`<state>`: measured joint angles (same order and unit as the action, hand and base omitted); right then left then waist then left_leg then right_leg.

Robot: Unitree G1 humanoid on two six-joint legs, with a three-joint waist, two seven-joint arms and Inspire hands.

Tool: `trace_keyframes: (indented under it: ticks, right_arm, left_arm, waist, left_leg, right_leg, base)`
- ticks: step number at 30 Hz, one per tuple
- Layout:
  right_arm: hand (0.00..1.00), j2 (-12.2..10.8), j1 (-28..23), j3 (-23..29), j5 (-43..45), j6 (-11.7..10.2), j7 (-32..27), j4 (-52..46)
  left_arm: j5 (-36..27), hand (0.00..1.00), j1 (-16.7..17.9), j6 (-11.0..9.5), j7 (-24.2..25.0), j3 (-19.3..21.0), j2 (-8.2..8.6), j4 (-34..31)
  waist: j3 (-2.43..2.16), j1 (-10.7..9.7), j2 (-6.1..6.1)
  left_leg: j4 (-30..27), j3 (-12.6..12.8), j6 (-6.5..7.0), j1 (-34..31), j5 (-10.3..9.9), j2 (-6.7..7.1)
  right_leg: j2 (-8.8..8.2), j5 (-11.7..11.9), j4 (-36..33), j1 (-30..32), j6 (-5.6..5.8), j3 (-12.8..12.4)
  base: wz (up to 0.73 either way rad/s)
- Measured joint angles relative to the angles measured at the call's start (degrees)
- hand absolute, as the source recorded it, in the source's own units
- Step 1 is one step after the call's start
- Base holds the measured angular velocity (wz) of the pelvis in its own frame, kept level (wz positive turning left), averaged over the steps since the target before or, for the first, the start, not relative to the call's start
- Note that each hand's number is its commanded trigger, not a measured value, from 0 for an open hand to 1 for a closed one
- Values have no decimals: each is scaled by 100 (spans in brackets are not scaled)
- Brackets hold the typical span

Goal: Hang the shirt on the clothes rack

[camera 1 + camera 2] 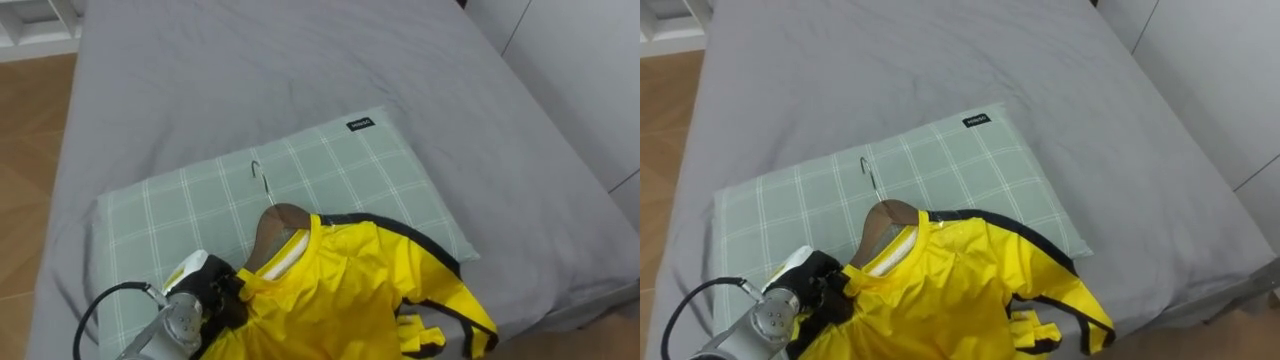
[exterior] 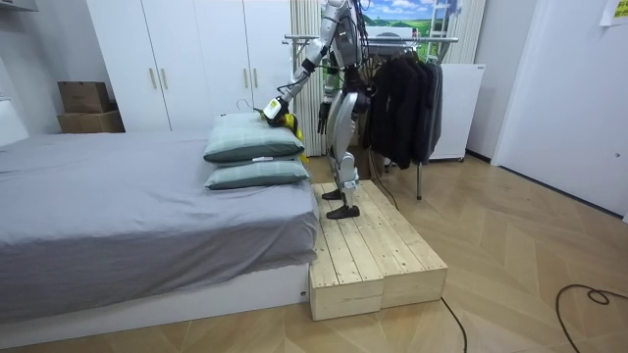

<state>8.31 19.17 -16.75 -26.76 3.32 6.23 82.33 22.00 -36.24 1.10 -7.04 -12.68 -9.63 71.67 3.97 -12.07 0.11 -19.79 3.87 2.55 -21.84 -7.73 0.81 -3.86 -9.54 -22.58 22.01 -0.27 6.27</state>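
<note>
A yellow shirt [image 1: 345,290] with black trim lies on a wooden hanger [image 1: 274,230] on top of a green checked pillow [image 1: 190,200]. The hanger's metal hook [image 1: 258,172] sticks up above the pillow and points towards the far side of the bed. My left hand [image 1: 218,288] comes in from the lower left, its dark fingers curled on the shirt's shoulder at the hanger's end. In the room view that hand [image 2: 274,106] reaches out over the pillow [image 2: 250,137]. My right hand [image 2: 322,122] hangs at my side.
I stand on a wooden platform [image 2: 365,245] beside the grey bed [image 1: 300,70]. A second pillow [image 2: 257,174] lies beneath the first. Behind me a clothes rack [image 2: 378,39] carries several dark garments [image 2: 402,98]. White wardrobes [image 2: 186,59] line the wall.
</note>
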Motion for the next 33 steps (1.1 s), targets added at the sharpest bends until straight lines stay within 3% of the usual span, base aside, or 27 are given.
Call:
trace_keyframes:
  ticks: [9,15,16,18,24,26,30,33]
  right_arm:
    - [0,2,-12,0,-2,-1,18,15]
    - [0,17,-28,7,88,-16,87,16]
    - [0,15,-43,6,105,-28,110,13]
    - [0,19,-98,7,106,-24,145,15]
    - [0,33,-197,18,150,-24,147,28]
    - [0,61,-277,15,168,-30,138,57]
    - [0,122,-498,24,205,-96,143,36]
    - [0,180,-709,271,246,-102,147,28]
  left_arm:
    - [1,100,1,0,-9,6,-4,11]
    - [-17,100,26,-1,-9,15,-12,29]
    - [-17,100,50,-16,-12,29,-13,26]
    - [-19,100,134,-31,-13,30,-3,24]
    - [-1,100,200,-29,-125,47,-3,-22]
    - [-13,100,230,-29,-166,60,-8,-49]
    - [-275,100,334,-81,-259,147,-27,-212]
    - [-289,100,548,-100,-298,385,-43,-829]
  waist:
    - [-6,15,-3]
    - [-36,17,18]
    - [-46,46,21]
    - [-117,68,51]
    - [-169,136,91]
    - [-228,138,129]
    - [-262,159,136]
    - [-278,158,120]
  left_leg:
    - [13,5,-1,11,1,-14]
    - [63,3,-1,179,0,-47]
    - [114,7,-1,231,0,-46]
    - [154,18,-1,284,1,-49]
    - [310,13,-8,616,7,-44]
    - [424,9,-12,803,10,-38]
    - [544,12,-13,1070,9,-21]
    - [636,12,-14,1245,9,-14]
  right_leg:
    - [43,57,130,-68,-8,-5]
    - [98,178,414,-355,5,18]
    - [99,183,453,-403,9,21]
    - [105,201,513,-468,15,17]
    - [117,213,694,-816,24,28]
    - [127,240,840,-1014,31,28]
    - [118,223,898,-1251,43,23]
    - [120,217,991,-1420,48,21]
  base:
    - [0]
    - [0]
    - [0]
    - [0]
    - [1]
    - [0]
    - [0]
    - [0]
